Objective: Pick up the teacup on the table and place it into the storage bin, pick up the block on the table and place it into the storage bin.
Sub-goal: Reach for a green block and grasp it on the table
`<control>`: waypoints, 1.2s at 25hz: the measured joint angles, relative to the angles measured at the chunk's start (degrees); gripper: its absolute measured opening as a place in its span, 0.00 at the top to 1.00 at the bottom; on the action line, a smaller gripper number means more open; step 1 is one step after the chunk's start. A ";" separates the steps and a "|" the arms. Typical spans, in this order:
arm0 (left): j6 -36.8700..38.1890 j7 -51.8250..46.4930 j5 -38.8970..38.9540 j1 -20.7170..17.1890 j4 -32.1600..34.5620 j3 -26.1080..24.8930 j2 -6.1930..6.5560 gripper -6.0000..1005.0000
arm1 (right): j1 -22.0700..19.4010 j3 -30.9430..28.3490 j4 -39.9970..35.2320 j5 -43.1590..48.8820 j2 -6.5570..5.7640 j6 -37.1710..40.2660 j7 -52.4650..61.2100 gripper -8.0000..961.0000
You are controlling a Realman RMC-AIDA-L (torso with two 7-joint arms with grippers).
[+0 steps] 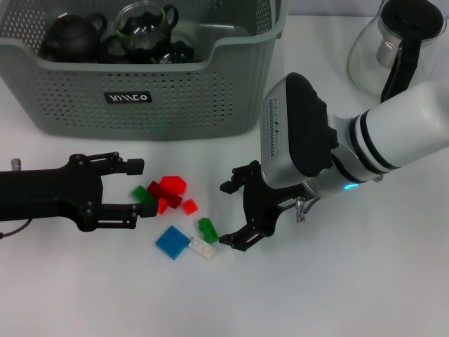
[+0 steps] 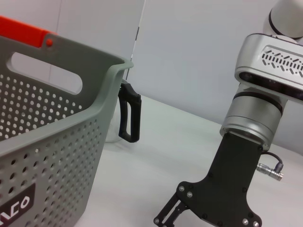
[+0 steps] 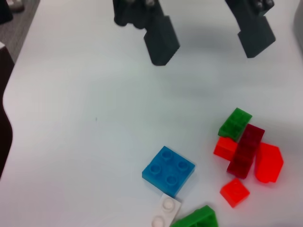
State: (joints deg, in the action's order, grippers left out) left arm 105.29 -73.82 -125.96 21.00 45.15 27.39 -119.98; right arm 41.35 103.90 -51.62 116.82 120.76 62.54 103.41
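The storage bin [image 1: 140, 98] stands at the back left, and its perforated wall [image 2: 52, 146] fills the left part of the left wrist view. Inside it are a glass teacup [image 1: 144, 27], a dark teapot [image 1: 70, 35] and dark cups. Loose blocks lie in front of the bin: a green block [image 1: 142, 192], red blocks [image 1: 172, 186], a blue block [image 1: 172, 242], a white block [image 1: 202, 247] and another green block [image 1: 207, 228]. My left gripper [image 1: 139, 188] is open at the pile's left edge, with the first green block [image 3: 235, 124] below its fingertips. My right gripper [image 1: 230, 214] is open just right of the pile, empty.
A glass kettle [image 1: 400, 49] with a black handle [image 2: 129, 113] stands at the back right, beside the bin. The right arm's white wrist [image 2: 265, 94] rises over the table. The blue block [image 3: 168, 170] and the white block lie close together.
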 joint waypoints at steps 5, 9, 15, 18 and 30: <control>0.07 -0.20 0.18 -0.20 -0.11 -0.09 -0.06 0.17 | 0.03 0.52 0.13 -0.07 0.08 -0.46 -1.54 0.03; 0.10 -0.57 0.25 -0.25 -0.25 -0.09 -0.10 0.18 | 0.05 1.09 0.25 -0.10 0.09 -0.47 -1.82 0.03; 0.10 -0.86 0.31 -0.07 -0.28 -0.06 -0.08 0.18 | 0.40 1.80 0.90 -0.11 0.16 -1.54 -1.87 0.04; 0.04 -0.88 0.31 -0.03 -0.27 -0.06 -0.08 0.18 | 1.00 3.00 1.80 -0.67 0.26 -3.26 -1.58 0.05; -0.03 -0.88 0.29 0.01 -0.23 -0.06 -0.08 0.18 | 2.44 5.16 3.37 -2.91 0.26 -5.13 -1.40 0.07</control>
State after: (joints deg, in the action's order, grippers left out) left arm 105.26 -74.71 -125.68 21.00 44.92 27.33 -120.05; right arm 43.79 109.05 -48.25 113.92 121.02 57.42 102.01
